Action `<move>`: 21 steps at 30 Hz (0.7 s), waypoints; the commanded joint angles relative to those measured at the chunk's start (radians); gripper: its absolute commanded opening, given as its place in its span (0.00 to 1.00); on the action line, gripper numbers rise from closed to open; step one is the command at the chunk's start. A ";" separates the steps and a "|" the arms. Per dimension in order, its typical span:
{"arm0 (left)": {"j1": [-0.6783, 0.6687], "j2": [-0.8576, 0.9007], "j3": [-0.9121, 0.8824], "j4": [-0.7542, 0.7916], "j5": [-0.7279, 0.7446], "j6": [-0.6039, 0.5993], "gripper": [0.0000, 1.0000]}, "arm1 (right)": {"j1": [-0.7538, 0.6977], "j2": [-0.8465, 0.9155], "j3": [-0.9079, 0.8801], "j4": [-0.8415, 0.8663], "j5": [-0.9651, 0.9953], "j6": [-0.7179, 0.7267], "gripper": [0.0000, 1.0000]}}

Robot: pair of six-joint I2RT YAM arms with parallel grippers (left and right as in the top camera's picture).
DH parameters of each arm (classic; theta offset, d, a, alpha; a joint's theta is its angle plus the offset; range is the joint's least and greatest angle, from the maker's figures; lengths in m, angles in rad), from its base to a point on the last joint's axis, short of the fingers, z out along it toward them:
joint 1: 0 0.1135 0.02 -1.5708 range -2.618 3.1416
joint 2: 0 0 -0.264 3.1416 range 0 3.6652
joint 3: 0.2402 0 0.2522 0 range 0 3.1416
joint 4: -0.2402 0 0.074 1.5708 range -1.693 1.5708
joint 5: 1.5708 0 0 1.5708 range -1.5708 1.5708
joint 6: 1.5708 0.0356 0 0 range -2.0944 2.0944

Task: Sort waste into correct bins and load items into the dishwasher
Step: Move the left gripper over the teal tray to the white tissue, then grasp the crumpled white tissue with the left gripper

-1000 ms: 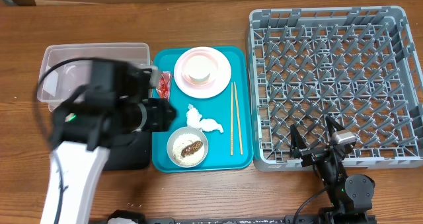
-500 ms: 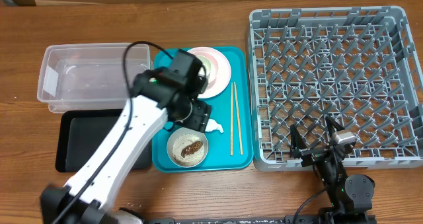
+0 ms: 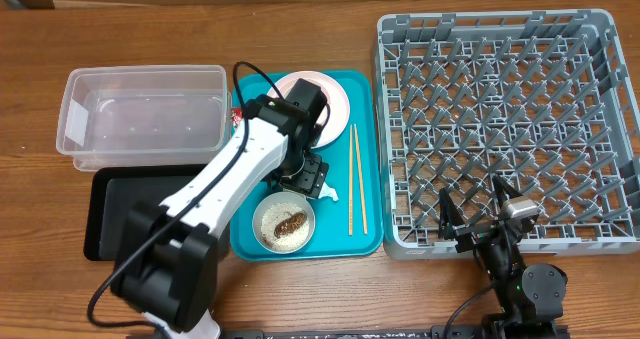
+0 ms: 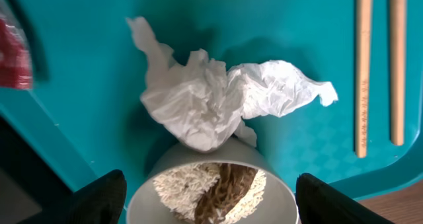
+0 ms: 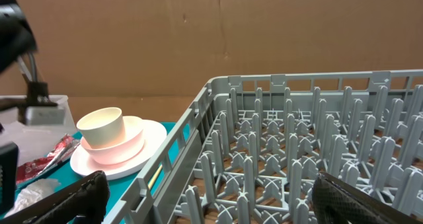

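My left gripper [image 3: 305, 174] is open and hangs over the crumpled white tissue [image 3: 324, 190] on the teal tray. In the left wrist view the tissue [image 4: 211, 98] lies just beyond a white bowl of rice with brown bits [image 4: 211, 187], between my open fingers [image 4: 211, 204]. The bowl [image 3: 283, 222] sits at the tray's front. The chopsticks [image 3: 357, 179] lie at the tray's right. The red wrapper [image 3: 238, 121] peeks out at the tray's left. The cup [image 5: 102, 126] sits in a bowl on the pink plate [image 3: 335, 97]. My right gripper [image 3: 490, 224] is open at the grey dish rack [image 3: 505, 129].
The clear tub [image 3: 140, 114] stands left of the teal tray [image 3: 370, 234]. The black tray [image 3: 110, 219] lies in front of the tub. The dish rack fills the table's right side. The left arm crosses the black tray and the teal tray's left half.
My left arm has swung right from over the tub and black tray onto the teal tray, and its gripper now hangs over the tissue. The right arm has not moved.
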 commanded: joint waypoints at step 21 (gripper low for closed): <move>-0.008 0.198 -0.004 0.068 0.019 0.009 0.79 | -0.002 -0.012 -0.010 0.005 0.003 0.001 1.00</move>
